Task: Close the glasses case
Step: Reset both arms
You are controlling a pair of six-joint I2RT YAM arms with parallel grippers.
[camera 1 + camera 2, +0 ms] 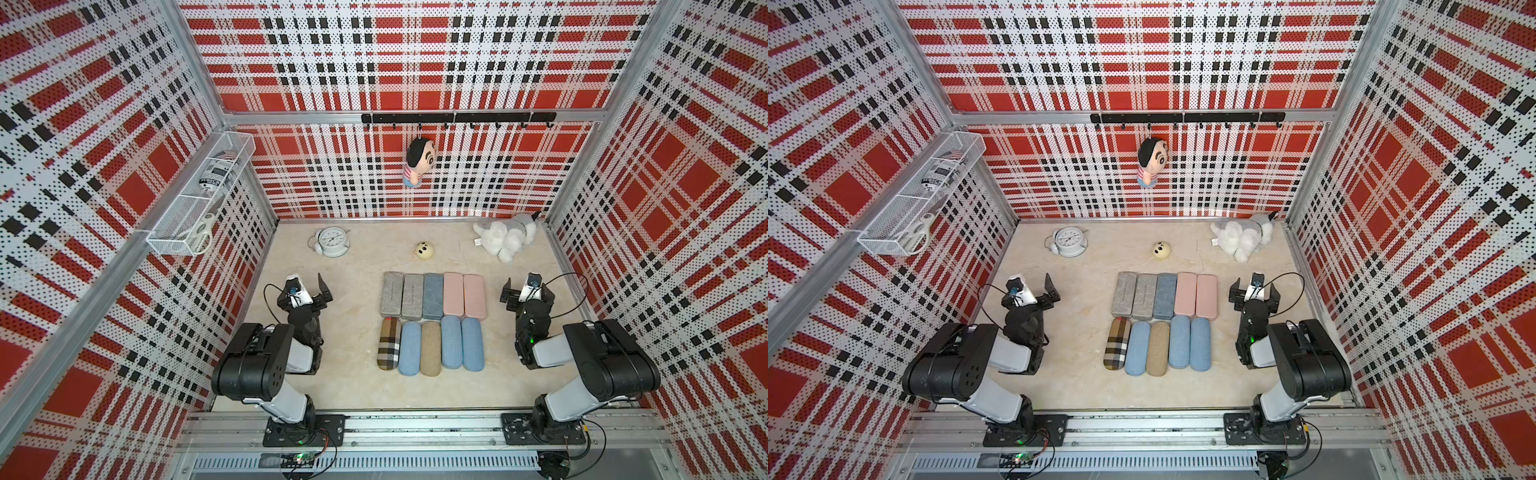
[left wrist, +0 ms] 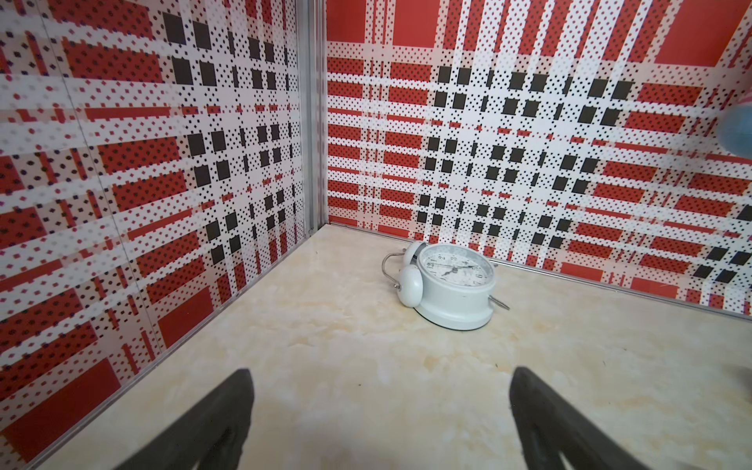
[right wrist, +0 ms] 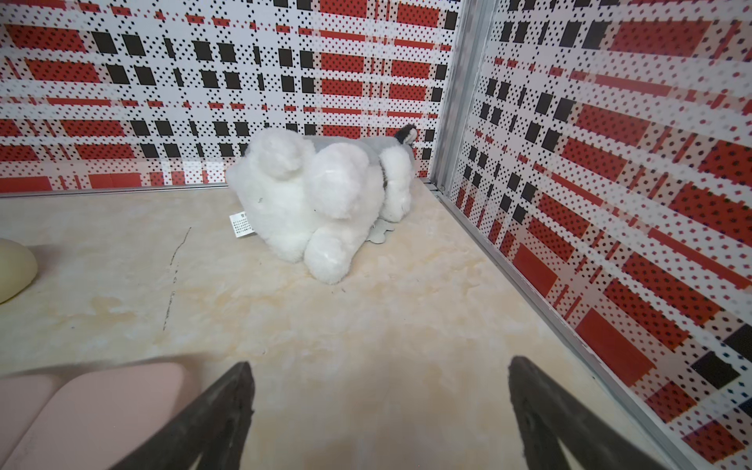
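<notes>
Glasses cases (image 1: 433,296) are laid shut in two rows. The left gripper (image 2: 380,376) and right gripper (image 3: 380,366) are held spread (nothing grasped).

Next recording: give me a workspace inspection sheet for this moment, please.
Surface: pale marbled table, no spills seen.
Job's things: ten glasses cases in two rows of five; all look shut.
Clutter: alarm clock, cream ball, plush dog along the back.
Grippers: left gripper and right gripper open, empty, flanking the cases.
Cables: black cable loops at both wrists, off the cases.
Surroundings: plaid walls; hook rail with doll; wire basket holding scissors.
</notes>
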